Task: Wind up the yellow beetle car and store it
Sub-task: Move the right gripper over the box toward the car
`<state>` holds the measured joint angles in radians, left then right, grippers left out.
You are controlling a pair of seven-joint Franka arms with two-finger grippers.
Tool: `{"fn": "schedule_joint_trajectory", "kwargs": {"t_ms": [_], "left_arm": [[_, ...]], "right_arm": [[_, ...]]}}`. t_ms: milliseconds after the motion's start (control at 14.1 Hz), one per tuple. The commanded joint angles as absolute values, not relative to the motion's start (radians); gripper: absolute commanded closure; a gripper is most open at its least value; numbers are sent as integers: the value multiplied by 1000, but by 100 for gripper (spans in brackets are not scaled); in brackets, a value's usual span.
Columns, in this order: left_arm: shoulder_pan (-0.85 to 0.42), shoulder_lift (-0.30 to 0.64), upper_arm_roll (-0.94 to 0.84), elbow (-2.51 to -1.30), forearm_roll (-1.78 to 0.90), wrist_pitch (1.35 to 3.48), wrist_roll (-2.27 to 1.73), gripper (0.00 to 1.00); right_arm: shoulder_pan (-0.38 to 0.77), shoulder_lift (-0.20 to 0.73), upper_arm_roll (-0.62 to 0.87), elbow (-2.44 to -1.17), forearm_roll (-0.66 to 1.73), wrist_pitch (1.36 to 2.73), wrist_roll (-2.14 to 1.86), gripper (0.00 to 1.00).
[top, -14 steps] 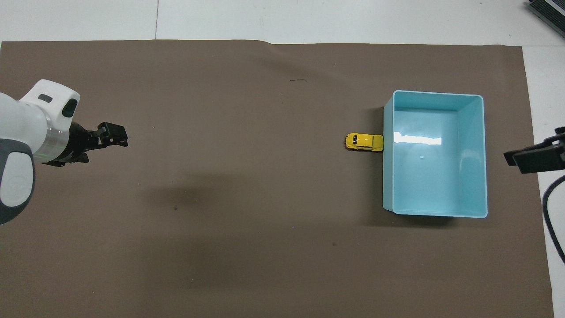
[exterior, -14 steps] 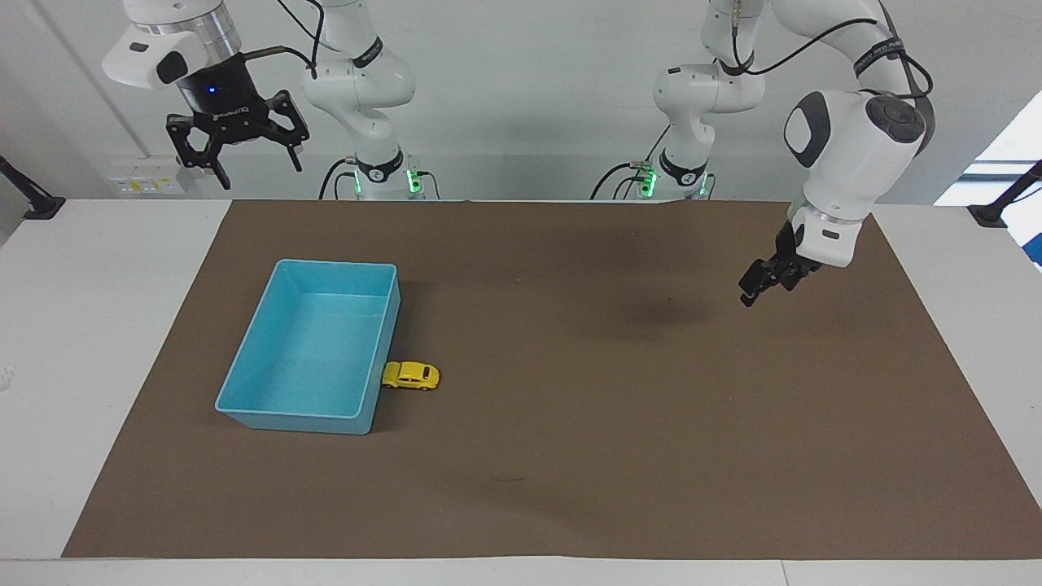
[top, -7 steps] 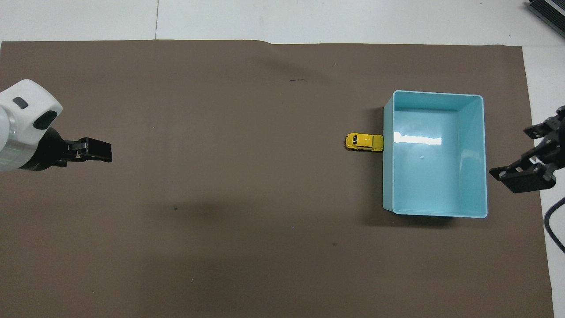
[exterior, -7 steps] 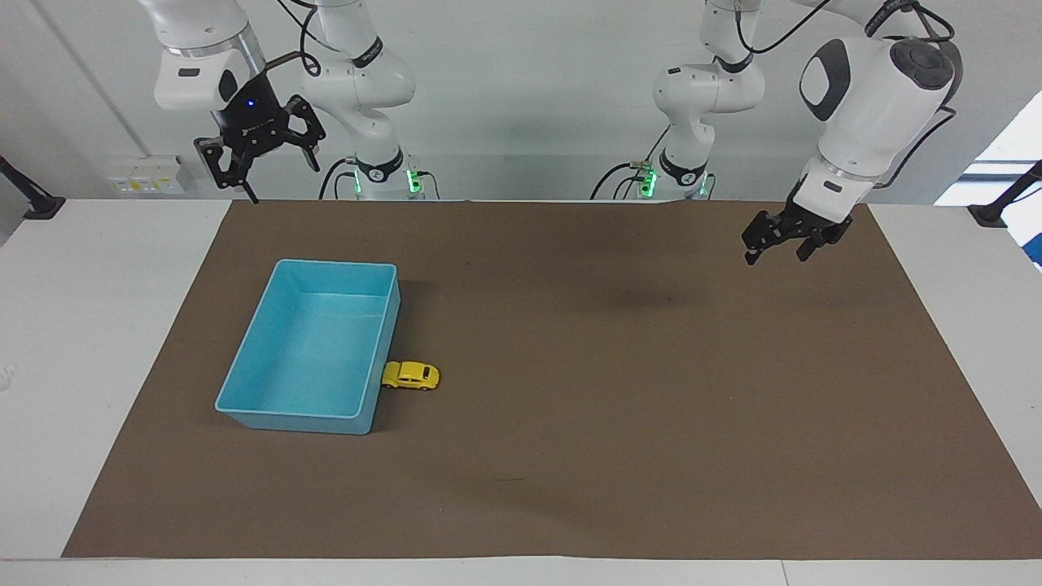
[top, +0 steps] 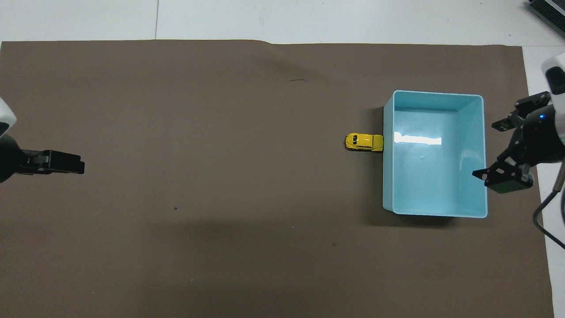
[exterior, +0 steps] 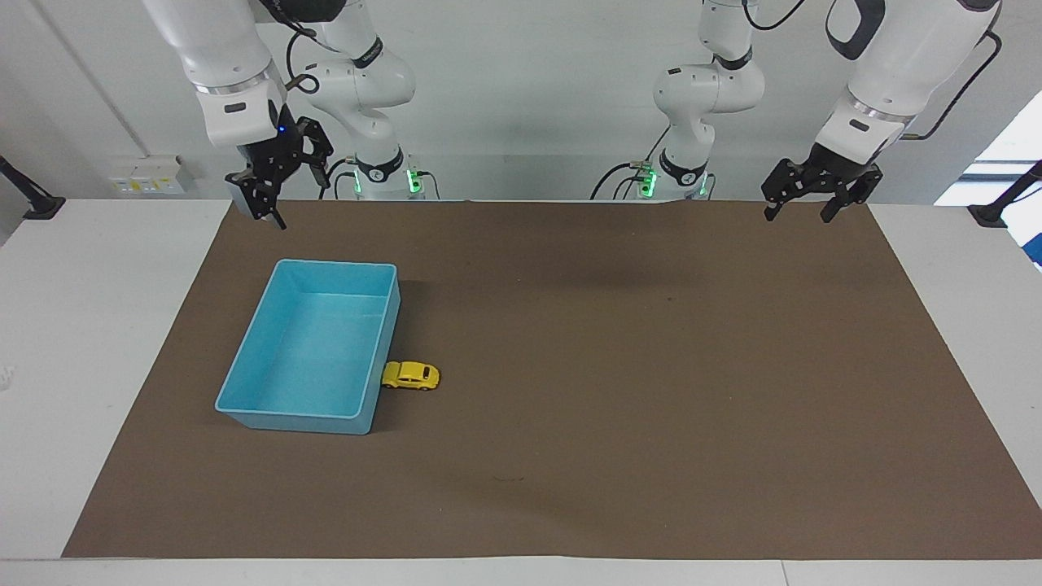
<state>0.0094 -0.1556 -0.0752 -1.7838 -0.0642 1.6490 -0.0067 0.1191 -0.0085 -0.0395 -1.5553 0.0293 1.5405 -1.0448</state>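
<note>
A white desk [exterior: 98, 342] carries a matte brown mat [exterior: 619, 407]; a pale wall with a socket strip [exterior: 146, 175] rises at the robots' end. Over the last second the left arm has pulled up and back toward its base, while the right arm has come down. The left end effector [exterior: 799, 205] now hangs open and empty over the mat's edge at its own end. The right end effector [exterior: 273, 195], also open and empty, is over the mat's edge by the glossy, rectangular light-blue plastic bin [exterior: 244, 411]. The yellow beetle car [exterior: 411, 375], small, rounded and shiny, sits unmoved on the mat, touching the bin's wall, well apart from both end effectors.
</note>
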Motion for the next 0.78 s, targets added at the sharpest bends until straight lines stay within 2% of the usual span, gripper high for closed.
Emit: {"fn": "schedule_joint_trajectory", "kwargs": {"t_ms": [0,708], "left_arm": [[20,-155,-84,-1781,-52,1646,8,0],[23,-161,-80,-1738,-54,1611,5,0]], "right_arm": [[117,56,-34,-1562,41,1574,-1165,0],[172,179,-28,-1551,29,1680,-1308,0]]}}
